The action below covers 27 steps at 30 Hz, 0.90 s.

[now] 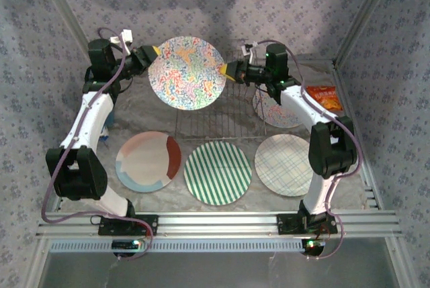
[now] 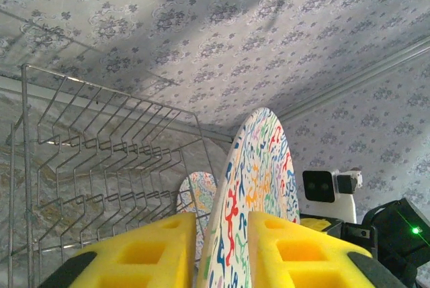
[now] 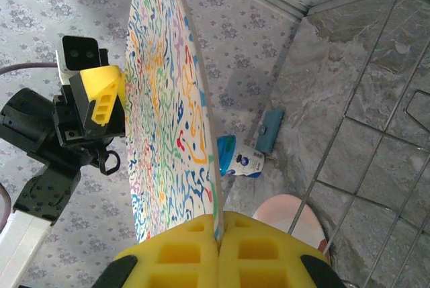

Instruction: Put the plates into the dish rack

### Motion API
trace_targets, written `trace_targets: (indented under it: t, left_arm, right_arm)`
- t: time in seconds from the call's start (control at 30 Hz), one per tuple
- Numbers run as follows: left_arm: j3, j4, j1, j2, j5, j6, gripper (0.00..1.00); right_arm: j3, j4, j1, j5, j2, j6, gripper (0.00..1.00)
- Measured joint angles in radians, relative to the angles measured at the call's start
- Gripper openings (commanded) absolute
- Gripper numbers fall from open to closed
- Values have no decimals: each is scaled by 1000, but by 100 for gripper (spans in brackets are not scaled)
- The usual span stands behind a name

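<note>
Two pincers hold up one multicolour squiggle-patterned round plate (image 1: 187, 73) at the silver wire dish rack's (image 1: 218, 123) rear-left corner. Right pincer (image 1: 227, 70) clamps its rim; left pincer (image 1: 155, 51) straddles the opposite rim, grip unclear.

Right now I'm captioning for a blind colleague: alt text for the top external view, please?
A squiggle-patterned plate is held up over the wire dish rack, the left fingers and right fingers at its opposite rims. Three more lie flat nearer the arm bases: a cream-and-rust plate, a green-striped plate, a plaid plate.
</note>
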Motion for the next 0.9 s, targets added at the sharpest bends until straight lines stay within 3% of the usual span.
trace_targets:
  t: [0.23,0.37,0.7,0.9]
  left_arm:
    - [0,-2,0,0,0,0,52]
    - [0,-10,0,-2,-2,13,70]
    - [2,-80,0,-15,-33,69,99]
    - [39,-204,0,-23,-93,132,99]
  right_arm:
    - [-24,-1,-21,5,-17,-2,0]
    - [-36,-8,-34,24,-30,-7,0]
    - [-39,-47,-69,59,-74,-37,0]
    - [-51,-150,-84,140,-141,-106,0]
